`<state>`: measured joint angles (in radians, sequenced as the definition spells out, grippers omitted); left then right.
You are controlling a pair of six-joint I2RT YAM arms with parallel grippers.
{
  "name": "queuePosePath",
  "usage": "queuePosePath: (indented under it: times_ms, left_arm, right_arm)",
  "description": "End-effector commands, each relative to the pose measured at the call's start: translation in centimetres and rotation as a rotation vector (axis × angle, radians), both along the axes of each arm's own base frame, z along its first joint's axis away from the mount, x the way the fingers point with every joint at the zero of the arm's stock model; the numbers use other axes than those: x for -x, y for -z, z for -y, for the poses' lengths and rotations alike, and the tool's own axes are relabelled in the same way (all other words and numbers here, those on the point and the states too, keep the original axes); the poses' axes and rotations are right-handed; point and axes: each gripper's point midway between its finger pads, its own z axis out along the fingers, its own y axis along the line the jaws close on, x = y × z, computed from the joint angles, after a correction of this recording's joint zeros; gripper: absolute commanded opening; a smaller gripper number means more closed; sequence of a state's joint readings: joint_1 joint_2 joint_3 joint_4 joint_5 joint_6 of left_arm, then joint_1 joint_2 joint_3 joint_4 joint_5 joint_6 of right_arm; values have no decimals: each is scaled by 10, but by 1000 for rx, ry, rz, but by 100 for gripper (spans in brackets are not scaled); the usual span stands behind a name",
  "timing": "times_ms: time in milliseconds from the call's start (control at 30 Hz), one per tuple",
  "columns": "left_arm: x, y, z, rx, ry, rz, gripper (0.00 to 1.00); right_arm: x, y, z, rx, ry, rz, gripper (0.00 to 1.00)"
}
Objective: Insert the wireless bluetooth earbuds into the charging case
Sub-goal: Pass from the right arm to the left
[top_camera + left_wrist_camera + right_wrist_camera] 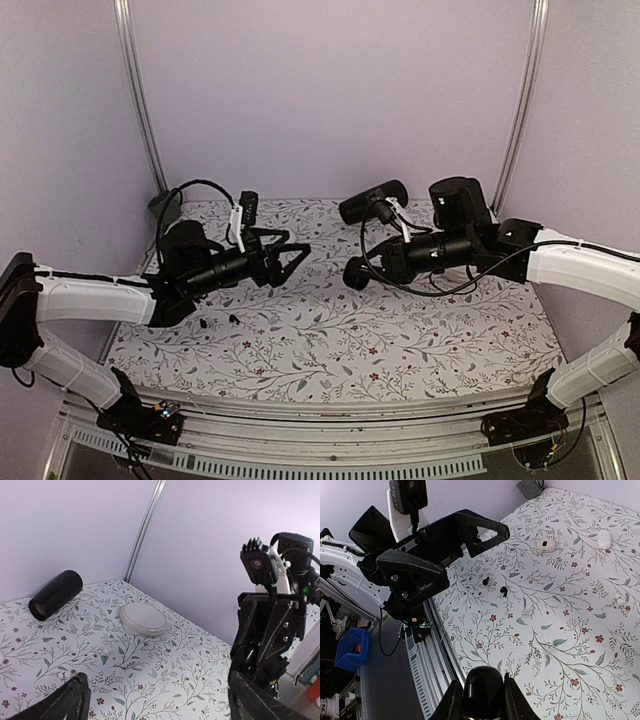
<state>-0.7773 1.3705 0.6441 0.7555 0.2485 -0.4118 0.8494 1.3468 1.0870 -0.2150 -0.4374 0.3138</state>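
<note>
Left gripper (288, 262), mid-left in top view: jaws fully spread, empty. Two tiny glossy black earbuds (203, 323) lie on the floral cloth (400, 340), lower left. Right gripper (482, 695) clamps a glossy black rounded case (482, 680), probably the charger. Advice: move the left gripper level toward the right one and straddle the case.

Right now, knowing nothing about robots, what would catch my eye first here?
Two arms face each other above a flowery table: the left gripper gapes wide, the right gripper pinches a glossy black object. A black cylinder lies at the back, two tiny black earbuds near the left arm.
</note>
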Motion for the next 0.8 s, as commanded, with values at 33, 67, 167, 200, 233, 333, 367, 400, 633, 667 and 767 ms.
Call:
queuePosePath:
  times_ms: [33, 67, 167, 200, 233, 333, 367, 400, 633, 667, 767]
  left_arm:
    - [5, -18, -15, 11, -37, 45, 96]
    - [8, -20, -17, 18, -33, 60, 96]
    - [25, -24, -3, -19, 96, 106, 91]
    - [34, -16, 6, -52, 173, 96, 89]
    - [40, -13, 13, -72, 221, 99, 88]
    - [57, -8, 26, -112, 315, 127, 84]
    - [63, -6, 30, -130, 316, 149, 84]
    - [67, -4, 34, -158, 297, 185, 83]
    - [89, 10, 58, -271, 271, 347, 79]
    - [92, 11, 63, -275, 308, 340, 78]
    - [107, 8, 81, -226, 444, 292, 73]
  right_arm:
    - [18, -25, 2, -16, -113, 40, 5]
    - [21, -27, 1, -16, -130, 38, 5]
    - [27, -31, 0, -13, -172, 39, 5]
    - [28, -30, 0, -5, -185, 38, 6]
    - [31, -27, 0, 2, -202, 28, 6]
    - [36, -37, -4, -12, -242, 41, 7]
    - [38, -38, -4, -16, -253, 34, 7]
    - [40, -39, -6, -26, -268, 23, 7]
    - [57, -47, -12, -46, -353, -56, 8]
    - [56, -44, -12, -28, -350, -35, 8]
    - [60, -36, -14, 29, -355, -11, 8]
